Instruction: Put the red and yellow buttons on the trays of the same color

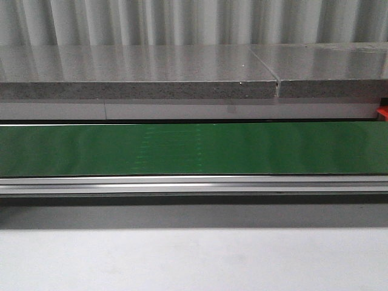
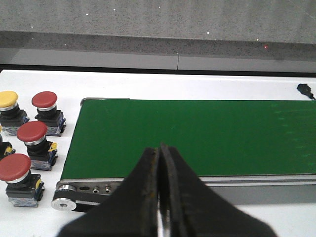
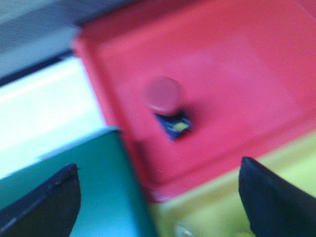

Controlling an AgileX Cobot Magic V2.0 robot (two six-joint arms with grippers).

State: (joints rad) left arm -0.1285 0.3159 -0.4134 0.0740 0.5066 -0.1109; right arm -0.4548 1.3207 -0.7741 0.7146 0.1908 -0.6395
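In the left wrist view three red buttons (image 2: 31, 132) and a yellow button (image 2: 8, 99) stand on the white table beside the end of the green belt (image 2: 197, 136). My left gripper (image 2: 159, 148) is shut and empty above the belt's near edge. In the blurred right wrist view a red button (image 3: 163, 94) lies inside the red tray (image 3: 237, 74), with the yellow tray (image 3: 217, 207) beside it. My right gripper (image 3: 158, 195) is open and empty above the trays' edges. Neither gripper shows in the front view.
The green conveyor belt (image 1: 194, 148) runs across the front view, with a metal rail (image 1: 194, 183) at its near side and a grey stone ledge (image 1: 139, 79) behind. A sliver of the red tray (image 1: 382, 113) shows at the far right.
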